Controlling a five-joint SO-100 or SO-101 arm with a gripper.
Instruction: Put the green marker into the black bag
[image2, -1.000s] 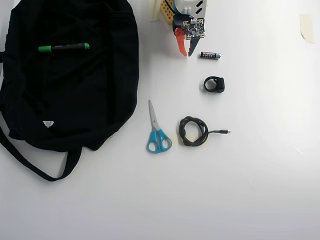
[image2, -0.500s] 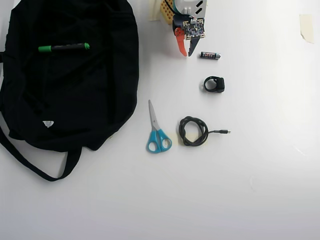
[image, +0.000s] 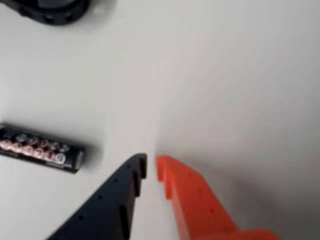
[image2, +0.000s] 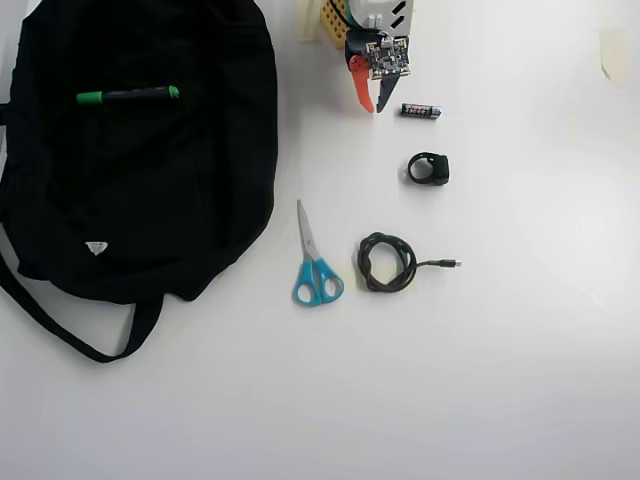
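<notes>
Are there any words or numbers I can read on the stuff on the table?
No text can be read here.
Black cylindrical battery: red and white print on its wrap, too blurred to read.
Black fabric bag: a small white triangular tag, too small to read.
Green marker: no print visible.

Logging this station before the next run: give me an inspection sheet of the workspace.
Surface: white table, bare where visible.
Job's things: green marker lies on top of the black bag.
Clutter: battery, scissors, small black clip-like item, tape scrap.
Claw: claw nearly shut, holding nothing, beside the battery.
Cables: coiled black cable, plug end pointing right in the overhead view.
Surroundings: nothing seen.
</notes>
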